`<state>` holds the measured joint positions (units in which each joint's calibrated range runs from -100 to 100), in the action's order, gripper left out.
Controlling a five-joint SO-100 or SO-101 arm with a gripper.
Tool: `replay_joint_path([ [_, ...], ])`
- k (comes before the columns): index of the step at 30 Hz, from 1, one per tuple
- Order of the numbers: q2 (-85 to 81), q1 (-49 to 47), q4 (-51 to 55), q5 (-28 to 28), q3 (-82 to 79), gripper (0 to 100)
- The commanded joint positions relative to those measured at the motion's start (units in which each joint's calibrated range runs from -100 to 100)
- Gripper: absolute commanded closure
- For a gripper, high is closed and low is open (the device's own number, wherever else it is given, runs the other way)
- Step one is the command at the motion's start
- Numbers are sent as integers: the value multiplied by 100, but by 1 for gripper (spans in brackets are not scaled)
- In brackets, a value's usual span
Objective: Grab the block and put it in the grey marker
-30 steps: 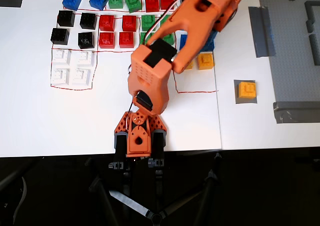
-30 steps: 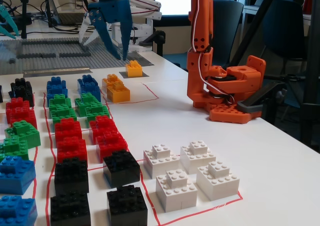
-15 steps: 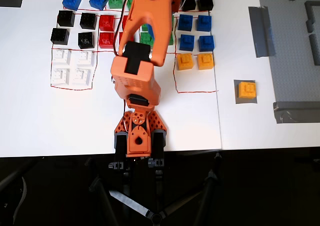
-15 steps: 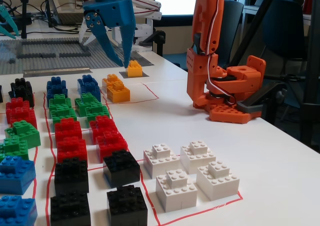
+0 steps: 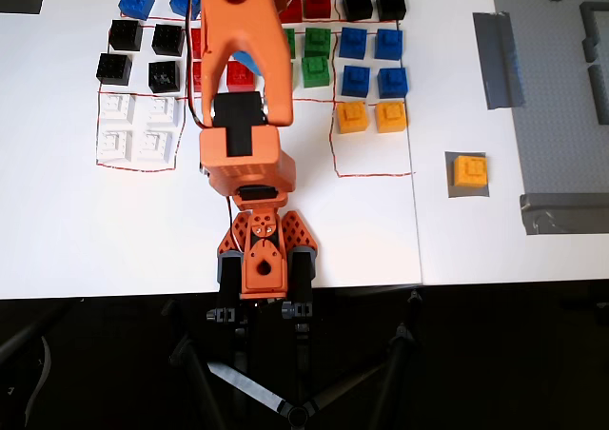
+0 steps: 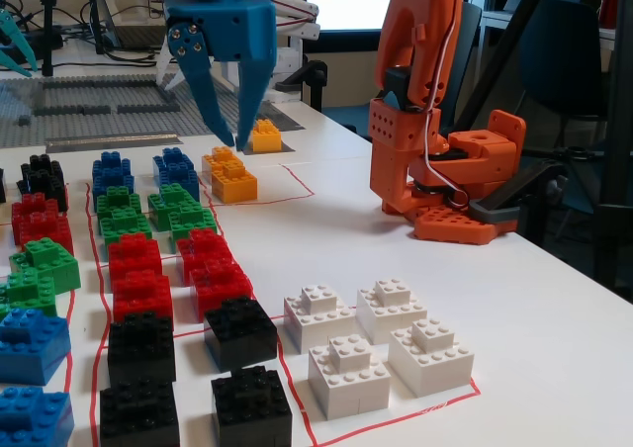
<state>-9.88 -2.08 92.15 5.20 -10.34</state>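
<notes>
In the overhead view, one orange-yellow block (image 5: 470,171) already sits on the grey marker (image 5: 467,191), a dark tape square at about three o'clock from the orange arm (image 5: 243,116); two more yellow bricks (image 5: 371,117) lie inside the red-outlined area, at ten o'clock from the marker. The gripper itself is hidden under the arm here. In the fixed view, the blue gripper (image 6: 237,131) hangs with its jaws parted and empty above the yellow pair (image 6: 229,175), while the block on the marker (image 6: 264,135) shows just beyond, at one o'clock. Such a brick looks light, rigid and smooth-sided; I judge that pinching two opposite flat walls below the stud would hold best.
</notes>
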Motion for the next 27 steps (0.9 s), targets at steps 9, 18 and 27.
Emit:
replay_joint_path([
  [9, -583, -108, -349, 68, 22, 100],
  [18, -411, -133, -276, 73, 276, 100],
  [27, -376, -175, -260, 73, 276, 100],
])
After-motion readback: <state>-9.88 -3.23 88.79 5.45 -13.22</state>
